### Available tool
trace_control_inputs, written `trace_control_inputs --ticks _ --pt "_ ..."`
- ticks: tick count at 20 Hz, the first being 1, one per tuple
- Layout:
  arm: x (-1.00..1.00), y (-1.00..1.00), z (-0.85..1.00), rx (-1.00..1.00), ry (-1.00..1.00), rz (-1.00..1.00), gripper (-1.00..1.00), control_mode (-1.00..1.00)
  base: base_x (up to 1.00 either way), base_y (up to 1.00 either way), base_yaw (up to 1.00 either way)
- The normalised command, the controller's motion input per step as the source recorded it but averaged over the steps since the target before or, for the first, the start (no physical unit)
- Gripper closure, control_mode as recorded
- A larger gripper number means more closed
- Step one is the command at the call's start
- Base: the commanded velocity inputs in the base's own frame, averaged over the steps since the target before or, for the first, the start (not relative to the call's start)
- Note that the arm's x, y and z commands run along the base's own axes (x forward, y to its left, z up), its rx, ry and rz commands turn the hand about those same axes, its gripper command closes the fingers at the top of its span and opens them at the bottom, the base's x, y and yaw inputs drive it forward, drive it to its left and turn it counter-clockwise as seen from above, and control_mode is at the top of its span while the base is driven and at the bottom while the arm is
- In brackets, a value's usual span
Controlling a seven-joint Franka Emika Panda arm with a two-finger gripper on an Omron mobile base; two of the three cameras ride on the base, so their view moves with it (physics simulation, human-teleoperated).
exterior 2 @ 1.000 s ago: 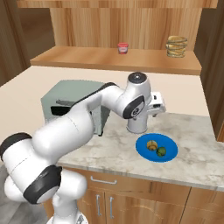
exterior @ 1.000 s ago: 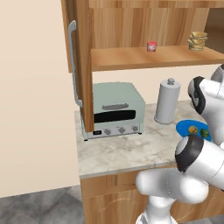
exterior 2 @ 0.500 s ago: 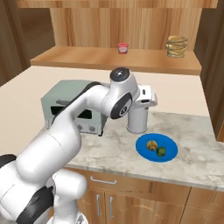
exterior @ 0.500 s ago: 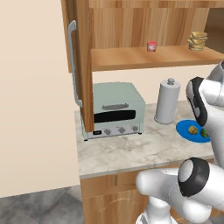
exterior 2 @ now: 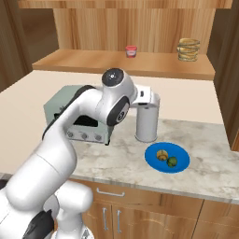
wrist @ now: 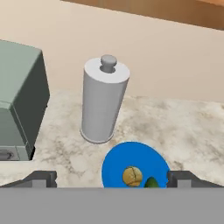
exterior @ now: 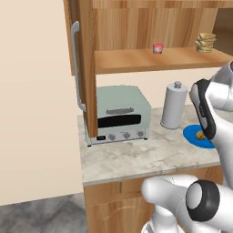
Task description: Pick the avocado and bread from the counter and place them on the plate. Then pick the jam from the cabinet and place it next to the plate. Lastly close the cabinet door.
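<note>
Jam jar (exterior 2: 131, 51): you will find it upright on the cabinet's (exterior: 136, 27) inner shelf, well left of the stack of tan discs (exterior 2: 188, 49) and nothing crowding it. This is your next target.
Plate (exterior 2: 183, 163): bright blue, on the desk (exterior 2: 126, 161) just right of the paper towel roll; the bread (exterior 2: 161, 154) and the avocado (exterior 2: 172, 161) both lie on it, side by side, so I judge the first part of the task done.
Claw (wrist: 111, 180): spread about as wide as it goes and holding nothing; in the hand view its two tips flank the plate from above.
Step in hand: by my reading, you are at the lift from the plate toward the shelf.
How to do it well: raise the hand clear of the paper towel holder's knob before you swing toward the shelf, since the roll stands just below the wrist. Come at the jar level from the front, with the tips either side of its body rather than its lid, and close gently; it is small and could tip or slide back.
Cabinet door (exterior: 82, 68): stands open at the left, above the toaster oven (exterior: 120, 113); leave it until the jar is set down beside the plate.
</note>
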Motion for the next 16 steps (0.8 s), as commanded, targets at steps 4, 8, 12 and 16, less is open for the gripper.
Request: trace_control_inputs --ticks 4,8,12,16 --pt "0.0 0.32 0.4 0.11 -0.11 0.0 -1.0 -1.0 0.0 0.0 0.0" --pt "0.0 0.27 0.47 0.01 -0.13 0.0 -1.0 -1.0 0.0 0.0 0.0" --pt "0.04 0.3 0.41 0.0 -0.17 -0.02 -1.0 -1.0 0.0 0.0 0.0" --pt "0.05 0.27 0.44 0.0 -0.06 0.0 -1.0 -1.0 0.0 0.0 0.0"
